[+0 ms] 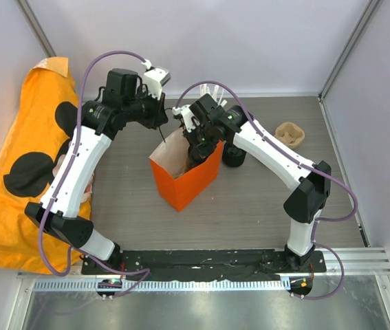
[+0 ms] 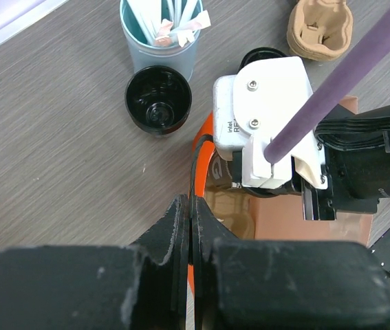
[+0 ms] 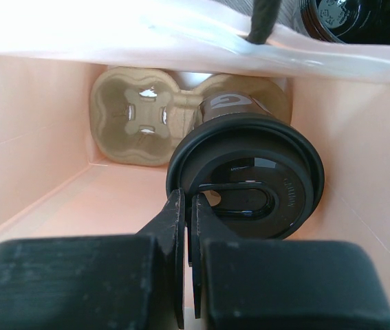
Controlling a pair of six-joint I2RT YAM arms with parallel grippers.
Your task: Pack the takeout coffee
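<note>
Tabletop [image 1: 263,199] bears orange bag [image 1: 191,182]; inside, right pincer [image 3: 188,206] seemingly grips cup [image 3: 250,172].

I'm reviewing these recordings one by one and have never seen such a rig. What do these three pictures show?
Two white robot arms are bolted to a grey table. One picture looks down from above; the other two come from a camera on each wrist. The left gripper is shut on the thin black handle of an orange paper bag. The right gripper reaches inside the bag, pinching the rim of a black-lidded coffee cup seated in a brown cardboard cup tray. Nearby lie a pale blue tub of sachets, a round black cup, another cardboard tray and an orange spotted cloth.
</note>
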